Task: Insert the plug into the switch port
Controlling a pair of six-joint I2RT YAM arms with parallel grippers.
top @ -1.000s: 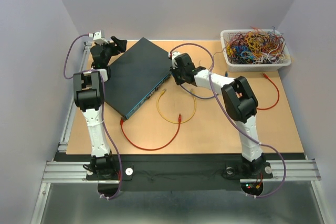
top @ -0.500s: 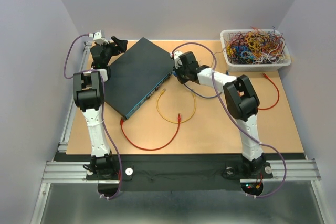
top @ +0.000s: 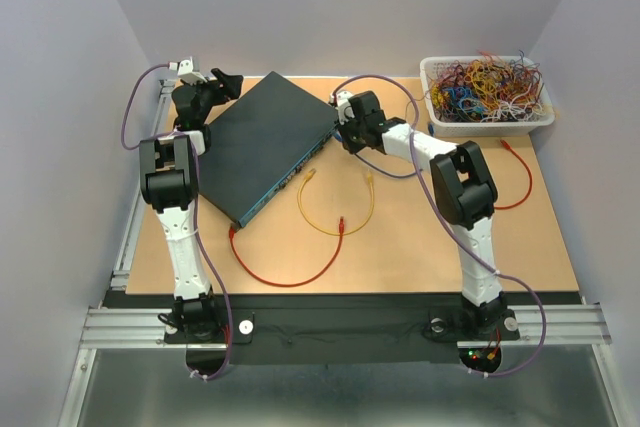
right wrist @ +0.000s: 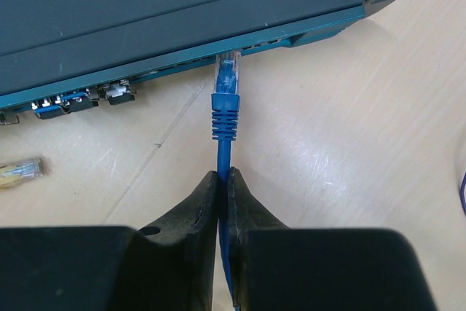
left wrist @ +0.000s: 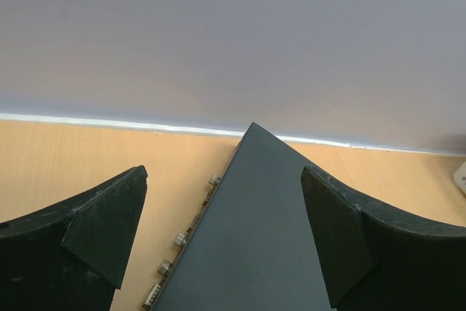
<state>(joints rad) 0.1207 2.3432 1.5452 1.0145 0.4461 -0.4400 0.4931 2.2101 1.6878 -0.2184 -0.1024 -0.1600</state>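
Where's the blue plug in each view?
Top: not discernible, under the right gripper at the switch front.
Left wrist: not in it.
Right wrist: upper centre, plug tip at the switch's front face, cable pinched in the gripper.
Shared landmark: switch.

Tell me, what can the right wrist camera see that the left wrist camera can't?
Only the right wrist view shows the blue cable, pinched by the shut right gripper, with its clear plug at the row of ports, plus a yellow plug lying nearby. Only the left wrist view shows the open left gripper and the pale wall behind. Both show the dark teal box and the wooden table.
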